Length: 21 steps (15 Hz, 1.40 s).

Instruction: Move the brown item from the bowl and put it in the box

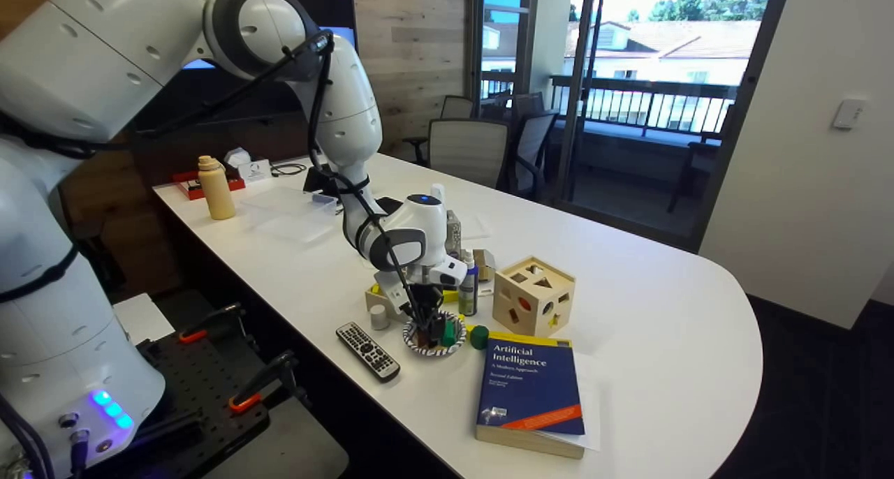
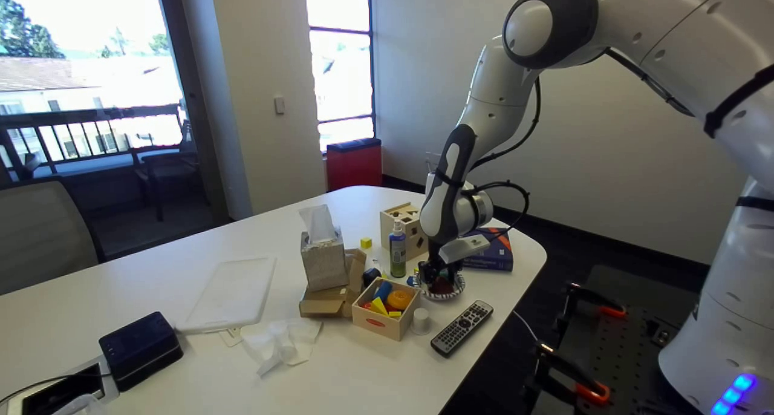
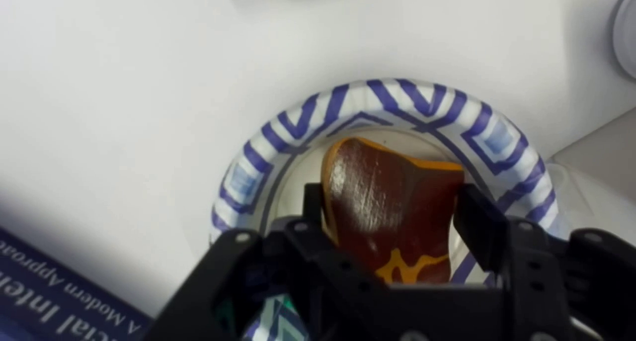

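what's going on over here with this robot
A robot arm has its jaws down in the patterned bowl, one on each side of a brown item, apparently touching it; whether it's gripped is hard to tell. It sits in the bowl, not yet in the low wooden box nearby, which already holds coloured pieces.

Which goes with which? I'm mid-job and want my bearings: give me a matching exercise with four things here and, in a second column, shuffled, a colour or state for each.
Things
1. brown item
2. bowl
3. box
4. book

Colours and states
A. light wood
B. flanked on both sides by the gripper
C. dark blue with white lettering
D. white with dark stripes around the rim

Pairs: 1-B, 2-D, 3-A, 4-C
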Each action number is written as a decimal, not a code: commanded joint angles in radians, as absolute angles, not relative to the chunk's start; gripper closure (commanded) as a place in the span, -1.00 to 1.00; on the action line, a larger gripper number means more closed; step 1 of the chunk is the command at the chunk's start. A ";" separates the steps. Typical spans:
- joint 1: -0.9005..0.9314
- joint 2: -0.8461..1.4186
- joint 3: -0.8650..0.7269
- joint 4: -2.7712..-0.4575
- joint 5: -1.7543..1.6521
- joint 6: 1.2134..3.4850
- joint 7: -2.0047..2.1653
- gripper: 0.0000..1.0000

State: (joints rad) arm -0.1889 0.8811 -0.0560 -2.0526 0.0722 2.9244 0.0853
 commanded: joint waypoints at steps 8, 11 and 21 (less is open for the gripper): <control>-0.198 0.686 -0.021 -2.140 0.087 2.938 0.041 0.14; -0.220 0.665 0.054 -2.147 0.093 2.930 -0.010 0.14; -0.214 0.716 0.193 -2.108 0.084 2.844 -0.127 0.14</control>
State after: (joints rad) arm -0.2054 0.7146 0.1752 -2.1154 0.0721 2.8932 -0.0807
